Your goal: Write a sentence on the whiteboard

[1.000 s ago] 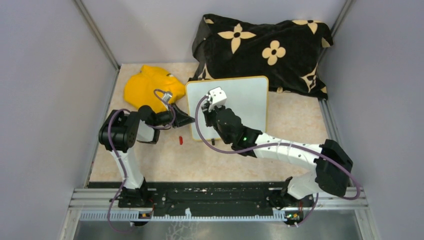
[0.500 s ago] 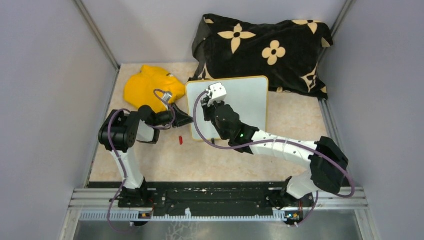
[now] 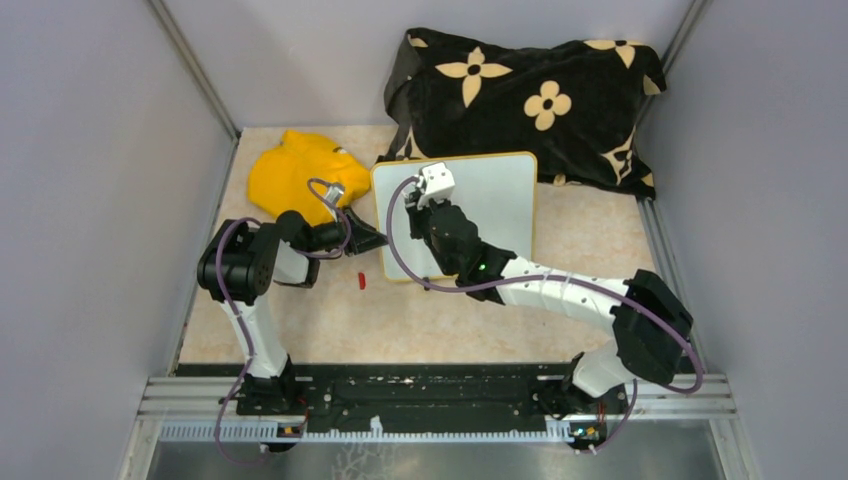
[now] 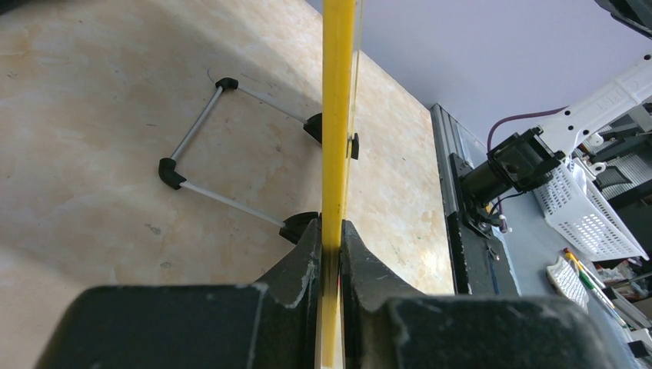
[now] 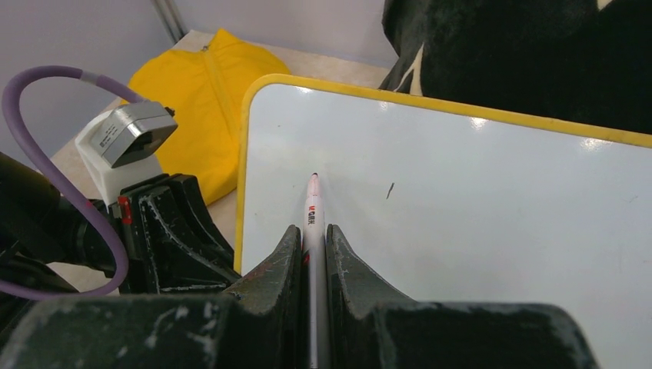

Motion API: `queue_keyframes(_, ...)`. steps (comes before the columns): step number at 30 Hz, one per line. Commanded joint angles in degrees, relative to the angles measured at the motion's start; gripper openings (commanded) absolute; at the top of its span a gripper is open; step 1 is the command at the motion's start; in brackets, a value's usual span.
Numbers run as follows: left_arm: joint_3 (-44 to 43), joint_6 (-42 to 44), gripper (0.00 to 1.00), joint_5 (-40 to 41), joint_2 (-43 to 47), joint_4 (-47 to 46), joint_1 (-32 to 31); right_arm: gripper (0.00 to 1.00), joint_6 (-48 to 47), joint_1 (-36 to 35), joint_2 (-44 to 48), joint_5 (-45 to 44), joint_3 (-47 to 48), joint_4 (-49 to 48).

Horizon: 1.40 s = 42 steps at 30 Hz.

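The whiteboard [image 3: 495, 205], white with a yellow rim, stands tilted in mid-table on its wire stand. My left gripper [image 3: 372, 240] is shut on its left edge; in the left wrist view the yellow rim [image 4: 338, 115] runs between the closed jaws of the left gripper [image 4: 330, 246]. My right gripper [image 3: 422, 208] is over the board's upper left and shut on a white marker [image 5: 311, 223]. The marker's tip points at the board [image 5: 477, 200] near its left rim. No sentence shows on the board, only one short dark stroke [image 5: 390, 190].
A yellow cloth [image 3: 295, 172] lies left of the board. A black pillow with tan flowers [image 3: 530, 100] is behind it. A small red cap [image 3: 361, 281] lies on the table near the board's lower left corner. The board's wire stand [image 4: 200, 131] rests on the tabletop.
The right arm has slid slightly away along the board with the marker. The left arm has not moved.
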<state>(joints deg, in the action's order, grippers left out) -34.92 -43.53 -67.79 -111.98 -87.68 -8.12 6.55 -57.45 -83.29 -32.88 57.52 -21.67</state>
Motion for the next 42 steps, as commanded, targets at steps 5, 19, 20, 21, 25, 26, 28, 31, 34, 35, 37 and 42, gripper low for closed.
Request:
queue_keyframes(5, 0.27, 0.26, 0.00, -0.24, -0.60, -3.44, -0.23, 0.00, 2.12, 1.46, -0.93, 1.09, 2.42, -2.43)
queue_keyframes(19, 0.33, 0.28, 0.00, -0.24, -0.69, -3.55, -0.23, 0.00, 4.41, 2.14, -0.45, 0.38, -0.50, -0.38)
queue_keyframes(20, 0.32, 0.29, 0.00, -0.24, -0.69, -3.57, -0.23, 0.00, 4.51, 2.22, -0.33, 0.32, -0.67, -0.22)
queue_keyframes(21, 0.31, 0.23, 0.00, -0.24, -0.69, -3.61, -0.23, 0.00, 4.65, 2.17, -0.25, 0.25, -0.85, -0.01)
queue_keyframes(25, 0.38, 0.25, 0.00, -0.17, -0.70, -3.64, -0.23, 0.00, 5.04, 2.36, 0.11, -0.06, -1.66, 0.58)
queue_keyframes(26, 0.38, 0.36, 0.00, -0.15, -0.69, -3.64, -0.23, 0.00, 5.12, 2.35, 0.32, -0.12, -1.85, 0.67)
queue_keyframes(28, 0.39, 0.40, 0.00, -0.17, -0.67, -3.55, -0.23, 0.00, 5.31, 2.44, 0.68, -0.23, -2.30, 0.96)
queue_keyframes(31, 0.44, 0.40, 0.00, -0.15, -0.71, -3.50, -0.23, 0.00, 5.56, 2.43, 1.19, -0.64, -3.15, 1.25)
queue_keyframes(34, 0.38, 0.54, 0.00, -0.16, -0.61, -3.55, -0.23, 0.00, 5.89, 2.52, 1.80, -1.10, -4.01, 1.94)
queue_keyframes(35, 0.44, 0.47, 0.00, -0.16, -0.60, -3.55, -0.23, 0.00, 5.93, 2.52, 1.99, -1.25, -4.33, 2.02)
queue_keyframes(37, 0.49, 0.52, 0.00, -0.19, -0.61, -3.55, -0.23, 0.00, 6.06, 2.59, 2.39, -1.53, -4.83, 2.19)
queue_keyframes(42, 0.46, 0.56, 0.00, -0.19, -0.60, -3.64, -0.23, 0.00, 6.27, 2.72, 3.28, -2.00, -5.63, 3.14)
